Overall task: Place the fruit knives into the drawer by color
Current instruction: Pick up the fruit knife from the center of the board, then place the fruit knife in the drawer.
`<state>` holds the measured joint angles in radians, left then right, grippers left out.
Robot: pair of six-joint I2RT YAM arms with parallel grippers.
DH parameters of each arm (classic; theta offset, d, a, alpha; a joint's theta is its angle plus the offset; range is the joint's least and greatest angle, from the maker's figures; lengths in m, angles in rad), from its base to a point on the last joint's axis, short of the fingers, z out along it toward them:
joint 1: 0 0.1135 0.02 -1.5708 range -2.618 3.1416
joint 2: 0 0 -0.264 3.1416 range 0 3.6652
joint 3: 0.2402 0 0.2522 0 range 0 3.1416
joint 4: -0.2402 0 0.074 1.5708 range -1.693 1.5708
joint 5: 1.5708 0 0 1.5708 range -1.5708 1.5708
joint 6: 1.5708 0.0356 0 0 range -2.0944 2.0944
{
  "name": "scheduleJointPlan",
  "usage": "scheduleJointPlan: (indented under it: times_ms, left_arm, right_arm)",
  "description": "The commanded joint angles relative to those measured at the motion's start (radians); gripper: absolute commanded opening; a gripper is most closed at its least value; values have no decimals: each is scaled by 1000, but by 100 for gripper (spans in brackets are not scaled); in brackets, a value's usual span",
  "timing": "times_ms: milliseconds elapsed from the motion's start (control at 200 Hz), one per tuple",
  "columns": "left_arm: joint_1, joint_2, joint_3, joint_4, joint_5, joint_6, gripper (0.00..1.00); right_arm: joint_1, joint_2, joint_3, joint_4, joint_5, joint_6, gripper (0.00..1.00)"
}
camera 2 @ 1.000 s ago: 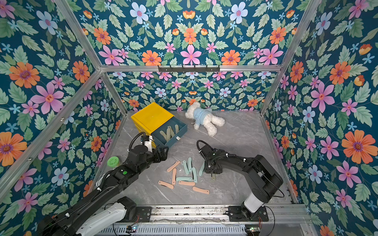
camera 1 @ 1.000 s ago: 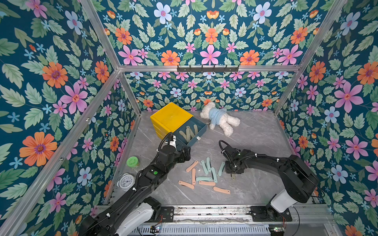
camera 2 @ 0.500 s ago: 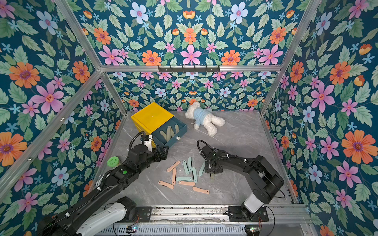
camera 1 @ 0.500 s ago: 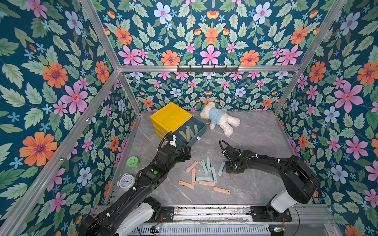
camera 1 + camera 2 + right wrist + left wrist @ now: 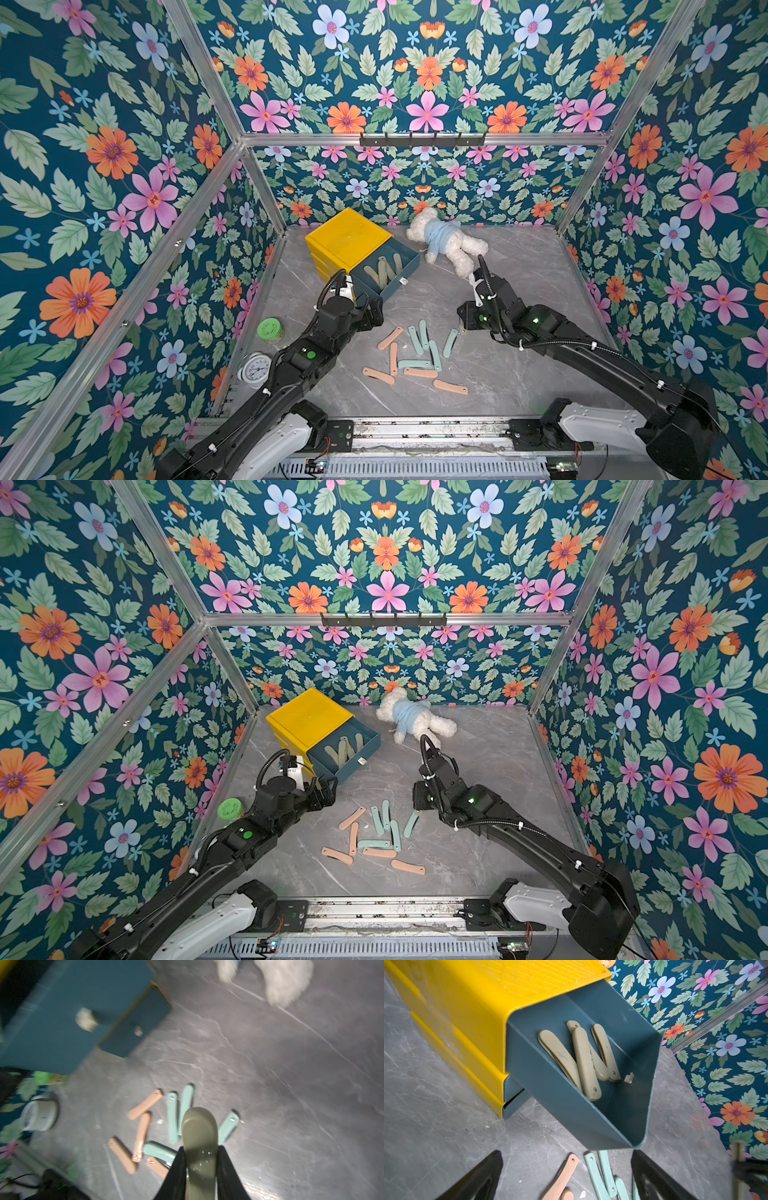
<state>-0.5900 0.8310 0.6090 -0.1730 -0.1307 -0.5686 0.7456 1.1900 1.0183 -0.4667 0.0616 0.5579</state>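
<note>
Right gripper (image 5: 201,1150) clamped on olive knife (image 5: 199,1126), right of drawer (image 5: 571,1109) front. Left gripper (image 5: 565,1154) spread wide, empty, just off drawer's front corner. Olive knives (image 5: 586,1064) inside drawer. Pink and teal knives (image 5: 413,364) scattered before drawer front, bare table (image 5: 519,374) strip between.

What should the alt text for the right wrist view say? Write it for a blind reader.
The right gripper holds an olive green knife above pink knives and teal knives scattered on the grey table. Beyond, blurred, are the blue drawer and a white plush toy.
</note>
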Motion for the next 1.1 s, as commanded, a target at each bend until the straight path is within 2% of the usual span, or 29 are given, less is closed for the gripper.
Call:
scheduleJointPlan:
  times_ms: [0,225,380,530,670,810,980,1095]
  left_arm:
    - [-1,-18,12,-40,-41,3,99]
    - [-1,-64,14,-77,-54,-13,99]
    - [-1,-65,26,-107,-51,-17,99]
    - [-1,-70,29,-116,-46,-21,99]
    - [-1,-70,38,-120,-40,-22,99]
    - [-1,-69,44,-116,-38,-20,99]
    - [-1,-48,55,-109,-24,-22,99]
    - [-1,-47,64,-112,-18,-24,99]
  right_arm:
    - [33,50,145,60,-25,-73,13]
    - [35,354,541,121,-115,-128,13]
    - [16,610,822,84,-146,-144,14]
    - [-1,776,1025,8,-163,-129,14]
    - [-3,820,1034,-3,-153,-119,18]
    - [-7,829,1002,12,-152,-99,26]
    - [-10,826,995,20,-152,-90,44]
    - [-11,810,997,28,-152,-89,52]
